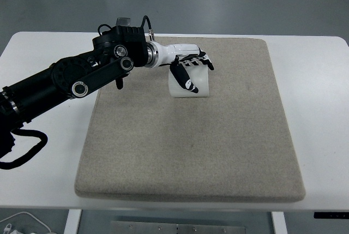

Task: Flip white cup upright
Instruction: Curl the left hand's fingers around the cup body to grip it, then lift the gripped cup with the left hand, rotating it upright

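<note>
Turning the white cup (190,83) is the step you are in, and doing it well depends on the whole arm before it depends on the fingers. You have a white table (322,108) carrying a beige mat (191,147), and the cup sits on the far part of that mat, a little left of its middle, under the left hand (186,62). It lies on its side, neither mouth down nor mouth up, so allow for that before you commit to the roll.

Let the rotation come from the wrist joint, and lift the cup clear of the mat first; the fabric will likely drag on the rim and shift it if you twist while it touches. Set it down flat in the open mat nearby.

Your left arm (65,84) enters from the picture's left edge and reaches diagonally toward the far side, black links ending in a white wrist. The hand lies across the top of the cup, palm down. Its fingers (204,59) are curled over the far top edge, and the thumb (181,77) presses down the near wall, so the cup appears pinched between them. Your right arm does not show.
</note>
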